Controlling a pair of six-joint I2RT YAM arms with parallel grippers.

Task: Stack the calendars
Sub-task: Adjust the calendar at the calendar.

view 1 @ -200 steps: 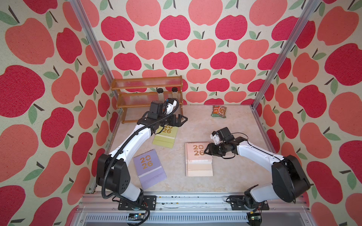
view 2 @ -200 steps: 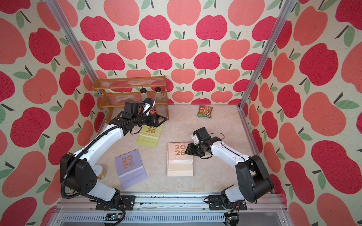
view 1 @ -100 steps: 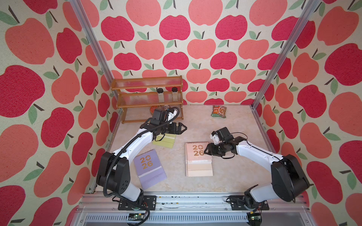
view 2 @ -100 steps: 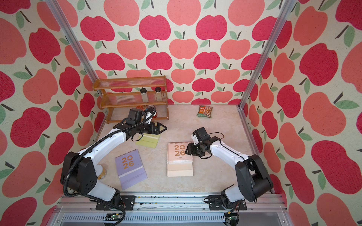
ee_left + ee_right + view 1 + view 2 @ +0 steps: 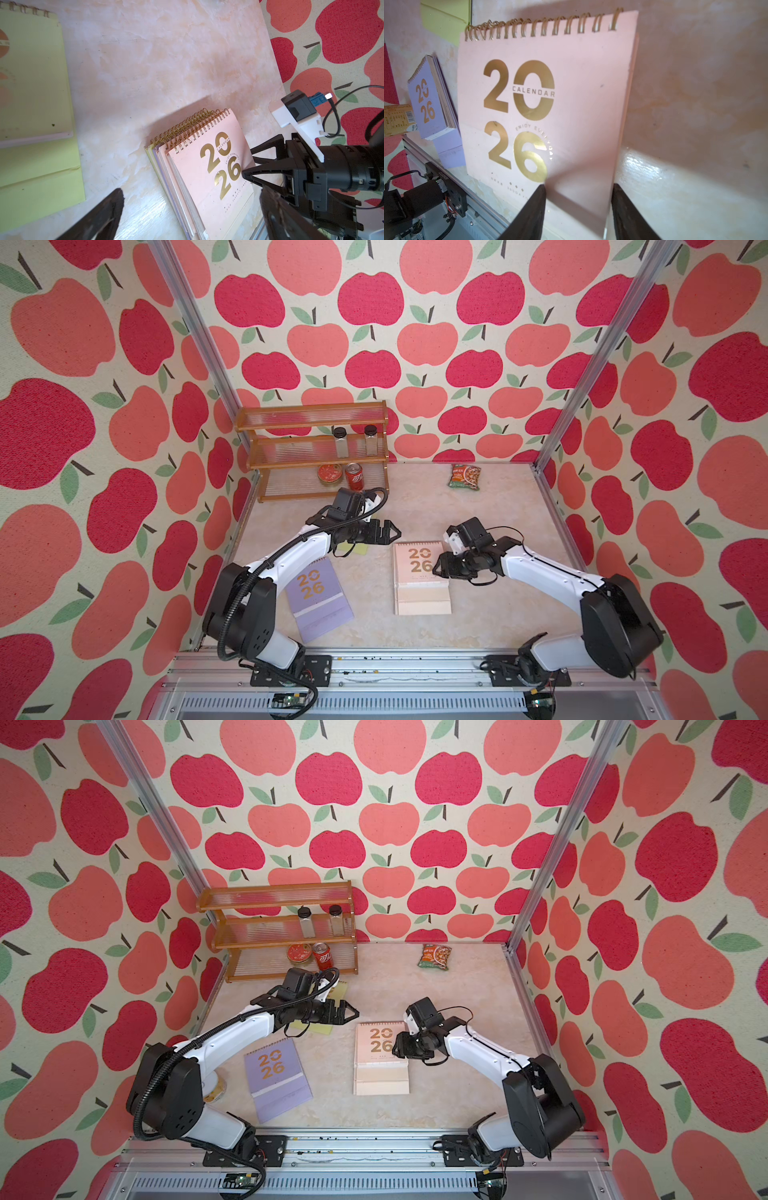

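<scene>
walls [image 5: 415, 344]: cream weave with crimson and coral apples, green leaves, dark stems
tabletop [image 5: 478, 510]: marbled beige and peach
pink calendar [image 5: 415, 572], centre of frame: peach-pink cover, gold "20 26", gold spiral
lilac calendar [image 5: 316, 597], lower left: lilac, gold numerals
yellow-green calendar [image 5: 35, 87]: pale yellow-green
snack packet [image 5: 464, 477], upper right: green with orange
shelf [image 5: 311, 423]: amber wood, ribbed clear panels
can [image 5: 354, 481]: red
arms [image 5: 548, 572]: white shells, black joints

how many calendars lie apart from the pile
2: the lilac calendar lies flat near the front rail, and the yellow-green calendar sits partly under the left arm. More could be hidden beneath the arms.
</scene>
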